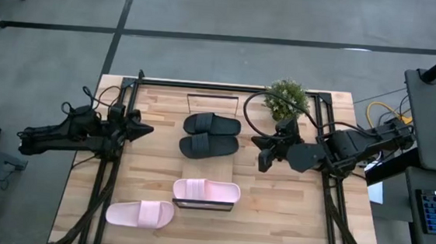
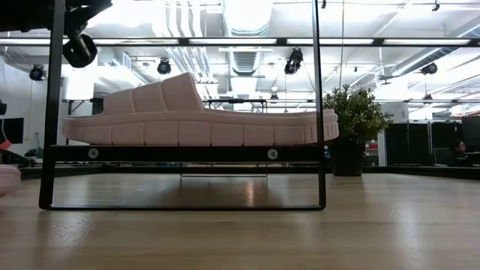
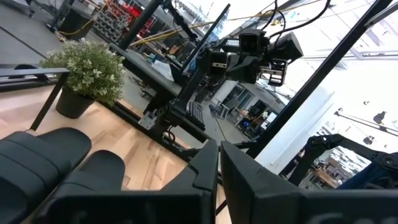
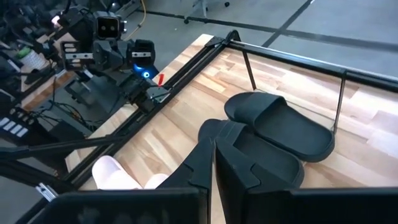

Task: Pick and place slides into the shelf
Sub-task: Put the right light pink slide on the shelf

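Two black slides (image 1: 212, 125) (image 1: 209, 145) lie side by side, soles down, on the far half of the shelf (image 1: 208, 170). One pale pink slide (image 1: 206, 190) rests on the shelf's near end. It also fills the low view as the pink slide (image 2: 195, 120) on the board (image 2: 184, 154). The second pink slide (image 1: 140, 213) lies on the table left of the shelf's near end. My left gripper (image 1: 146, 129) is shut and hovers left of the shelf. My right gripper (image 1: 256, 147) is shut, just right of the black slides. Its wrist view shows it as the gripper (image 4: 213, 163) above them (image 4: 280, 121).
A small potted plant (image 1: 286, 100) stands at the table's far right corner, close behind my right arm. Black frame rails (image 1: 108, 176) (image 1: 335, 201) run along the table's left and right sides. Bare wood lies between the shelf and each rail.
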